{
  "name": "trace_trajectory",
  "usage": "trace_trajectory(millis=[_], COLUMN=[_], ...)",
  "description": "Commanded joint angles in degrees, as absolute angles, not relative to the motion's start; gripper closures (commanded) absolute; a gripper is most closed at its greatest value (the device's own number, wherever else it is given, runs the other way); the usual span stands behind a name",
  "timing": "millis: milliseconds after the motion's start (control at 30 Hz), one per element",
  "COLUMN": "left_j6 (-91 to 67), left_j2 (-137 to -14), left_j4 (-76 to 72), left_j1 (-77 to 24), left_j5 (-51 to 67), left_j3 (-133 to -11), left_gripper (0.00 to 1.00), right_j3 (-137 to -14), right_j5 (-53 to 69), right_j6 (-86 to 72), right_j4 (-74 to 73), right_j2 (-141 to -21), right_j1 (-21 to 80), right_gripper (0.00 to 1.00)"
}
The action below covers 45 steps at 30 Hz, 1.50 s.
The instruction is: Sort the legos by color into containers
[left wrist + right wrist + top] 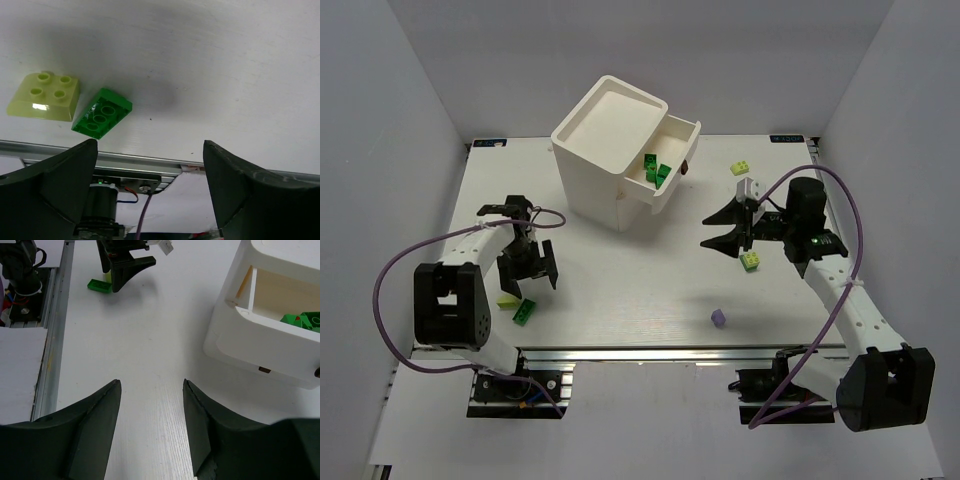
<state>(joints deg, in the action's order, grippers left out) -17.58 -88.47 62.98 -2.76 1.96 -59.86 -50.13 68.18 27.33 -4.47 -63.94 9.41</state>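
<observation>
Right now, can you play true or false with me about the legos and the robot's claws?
1. The open drawer has dark green legos inside. True.
2. The left claw is squeezing a lego. False: it is open and empty. A green lego and a pale yellow-green lego lie on the table close by it.
3. The purple lego is already in the drawer. False: it lies by itself on the table, near the front edge.
4. The right claw is open and holds nothing. True.
</observation>
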Motion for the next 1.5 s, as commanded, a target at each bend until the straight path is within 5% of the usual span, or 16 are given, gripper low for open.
trace_trajectory(millis=[0,300,600,1467], left_j6=[-21.33,-41.88,-59.22,-51.5], left_j2=[-86.58,-71.56,-71.28,-82.97], left_j4=[64.16,63.28,71.11,53.0], left_j1=[-2.29,-1.67,1.23,7.65], left_j5=[2.2,-1.67,-11.6,-5.54], left_j3=[-59.86,-50.73,-48.25,-44.74], left_gripper=[0.05,0.03,0.02,0.02], right_j3=[-49.4,-48.52,-47.82,-47.81], right_j5=[70.05,70.93,72.33,72.33], right_j6=[26.63,26.1,26.98,28.04], right_j4=[-3.08,-2.02,-2.72,-5.36], right_j2=[-62.23,-62.75,-62.67,-62.49], right_j1=[8.44,7.47,6.77,5.01], right_gripper=[0.42,0.42,0.42,0.42])
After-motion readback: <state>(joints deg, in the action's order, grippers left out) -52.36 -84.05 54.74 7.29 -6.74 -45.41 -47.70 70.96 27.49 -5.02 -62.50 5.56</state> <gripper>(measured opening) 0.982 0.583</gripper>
